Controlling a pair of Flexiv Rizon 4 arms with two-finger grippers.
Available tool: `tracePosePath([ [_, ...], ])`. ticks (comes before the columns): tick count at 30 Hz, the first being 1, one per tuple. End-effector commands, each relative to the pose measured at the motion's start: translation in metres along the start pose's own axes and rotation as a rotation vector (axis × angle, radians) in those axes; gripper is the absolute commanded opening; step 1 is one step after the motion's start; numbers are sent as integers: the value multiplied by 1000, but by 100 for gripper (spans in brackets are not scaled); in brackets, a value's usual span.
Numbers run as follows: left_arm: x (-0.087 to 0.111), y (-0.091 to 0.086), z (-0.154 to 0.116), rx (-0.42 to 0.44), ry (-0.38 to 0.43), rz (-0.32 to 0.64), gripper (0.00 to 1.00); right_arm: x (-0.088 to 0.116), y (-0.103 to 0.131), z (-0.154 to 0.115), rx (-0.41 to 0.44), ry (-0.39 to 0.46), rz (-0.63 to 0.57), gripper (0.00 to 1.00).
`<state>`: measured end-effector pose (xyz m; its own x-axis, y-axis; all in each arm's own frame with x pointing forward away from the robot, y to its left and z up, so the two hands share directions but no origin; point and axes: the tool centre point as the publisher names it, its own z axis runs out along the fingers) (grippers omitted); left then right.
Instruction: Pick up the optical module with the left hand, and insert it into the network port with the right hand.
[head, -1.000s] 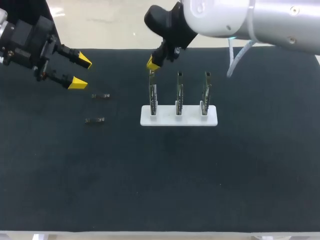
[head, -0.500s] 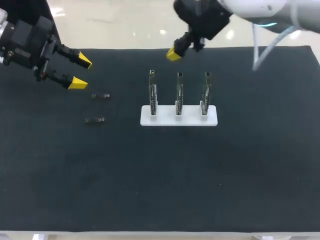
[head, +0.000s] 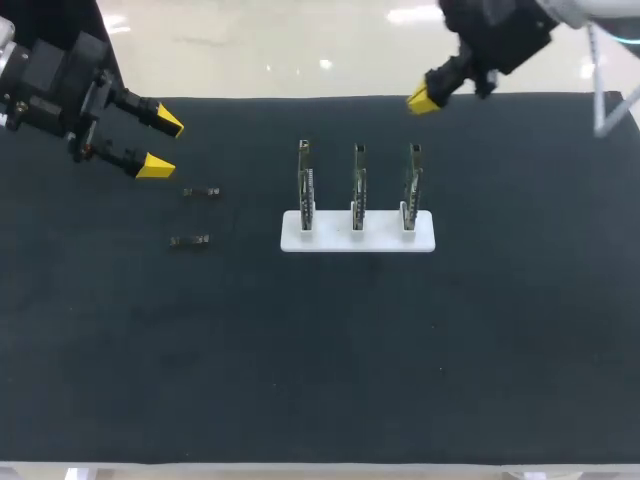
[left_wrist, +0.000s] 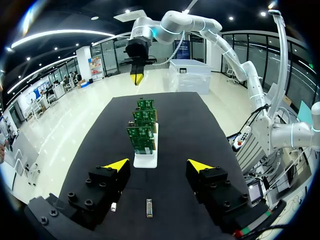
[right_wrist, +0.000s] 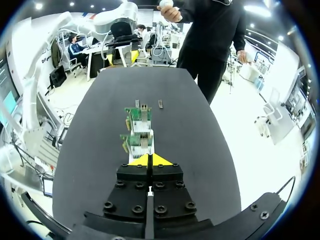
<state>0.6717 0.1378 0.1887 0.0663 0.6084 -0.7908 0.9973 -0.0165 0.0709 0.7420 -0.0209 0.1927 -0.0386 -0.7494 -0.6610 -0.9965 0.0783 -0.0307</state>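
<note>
Lying near left tool (head: 162, 146) (spread), optical module (head: 203, 192)

You're looking at a black-topped table (head: 300, 380). A white base (head: 357, 238) is sitting near its middle, carrying three boards (head: 358, 185) upright in a row. Two small parts are lying flat to its left, well apart from it: the far module (head: 203, 192) and the near module (head: 189, 240).
</note>
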Motion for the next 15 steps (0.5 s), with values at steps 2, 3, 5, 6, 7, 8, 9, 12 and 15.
tracePosePath([
  [2, 0, 1, 0, 1, 3, -1, 100, 16, 2, -23, -3, -29, -13, 0],
  [3, 0, 1, 0, 1, 3, -1, 100, 18, 2, -26, -4, -30, -13, 0],
  [5, 0, 1, 0, 1, 3, -1, 100, 21, 3, -31, -2, -37, -15, 0],
  [6, 0, 1, 0, 1, 3, -1, 100, 21, 3, -31, -2, -37, -15, 0],
  [7, 0, 1, 0, 1, 3, -1, 100, 21, 3, -31, -2, -37, -15, 50],
  [8, 0, 1, 0, 1, 3, -1, 100, 21, 3, -31, -2, -37, -15, 100],
  [9, 0, 1, 0, 1, 3, -1, 100, 21, 3, -31, -2, -37, -15, 100],
  [12, 0, 1, 0, 1, 3, -1, 100, 21, 3, -31, -2, -37, -15, 100],
  [15, 0, 1, 0, 1, 3, -1, 100, 21, 3, -31, -2, -37, -15, 100],
])
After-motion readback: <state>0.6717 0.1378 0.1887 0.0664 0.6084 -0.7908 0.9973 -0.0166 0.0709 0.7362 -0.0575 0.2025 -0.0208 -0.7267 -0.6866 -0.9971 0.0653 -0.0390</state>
